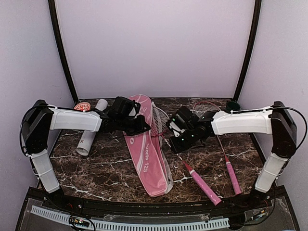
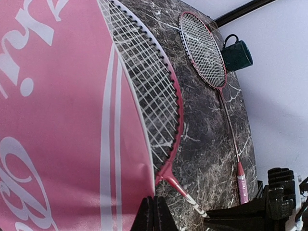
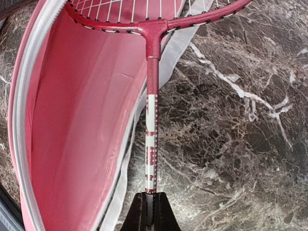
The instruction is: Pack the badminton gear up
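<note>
The long pink bag (image 1: 144,154) lies open in the middle of the table. My left gripper (image 1: 139,126) is shut on its upper flap edge (image 2: 144,187) and holds the flap up. My right gripper (image 1: 174,134) is shut on the shaft (image 3: 151,144) of one red-framed racket. That racket's head (image 2: 149,91) sits at the bag's mouth, partly under the flap, and its pink handle (image 1: 204,185) points to the near right. The second racket (image 1: 219,139) lies flat on the right. The white tube (image 1: 90,134) lies on the left. No shuttlecocks show.
A dark green cup (image 1: 233,105) stands at the back right, close to the second racket's head (image 2: 204,48). A round red-and-white item (image 1: 82,106) lies at the back left by the tube's far end. The bag's pink inside (image 3: 82,125) is open.
</note>
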`<move>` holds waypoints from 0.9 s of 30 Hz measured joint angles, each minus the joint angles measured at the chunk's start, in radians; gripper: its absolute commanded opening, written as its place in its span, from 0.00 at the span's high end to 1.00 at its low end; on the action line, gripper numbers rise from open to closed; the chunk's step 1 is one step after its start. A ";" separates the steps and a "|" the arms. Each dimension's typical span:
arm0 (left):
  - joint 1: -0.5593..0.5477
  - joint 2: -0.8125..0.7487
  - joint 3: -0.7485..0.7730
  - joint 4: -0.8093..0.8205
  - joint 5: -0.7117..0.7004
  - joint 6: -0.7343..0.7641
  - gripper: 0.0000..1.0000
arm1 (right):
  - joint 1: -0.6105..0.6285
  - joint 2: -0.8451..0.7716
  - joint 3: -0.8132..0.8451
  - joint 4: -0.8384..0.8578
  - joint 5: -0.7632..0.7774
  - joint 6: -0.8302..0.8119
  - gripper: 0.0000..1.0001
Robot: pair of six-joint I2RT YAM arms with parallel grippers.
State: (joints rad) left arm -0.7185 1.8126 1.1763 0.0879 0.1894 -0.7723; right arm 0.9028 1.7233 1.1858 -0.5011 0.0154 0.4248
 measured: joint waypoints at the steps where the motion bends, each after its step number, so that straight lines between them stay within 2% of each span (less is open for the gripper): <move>1: -0.002 0.004 0.000 0.005 0.014 0.000 1.00 | 0.000 0.015 0.012 0.003 -0.005 0.001 1.00; 11: -0.013 0.048 0.005 0.021 0.151 0.017 1.00 | 0.001 0.059 0.028 0.086 -0.089 0.003 1.00; 16: -0.016 0.071 0.031 0.020 0.223 0.056 1.00 | 0.008 0.047 -0.021 0.148 -0.123 -0.006 1.00; 23: -0.018 0.088 0.069 0.021 0.307 0.095 1.00 | 0.039 -0.116 -0.227 0.165 -0.140 -0.008 1.00; 27: -0.028 0.137 0.111 0.027 0.375 0.118 1.00 | 0.044 -0.165 -0.266 0.180 -0.153 0.001 1.00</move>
State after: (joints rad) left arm -0.7464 1.9495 1.2873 0.1154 0.5644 -0.6544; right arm 0.9466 1.5585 0.9195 -0.3214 -0.1375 0.4259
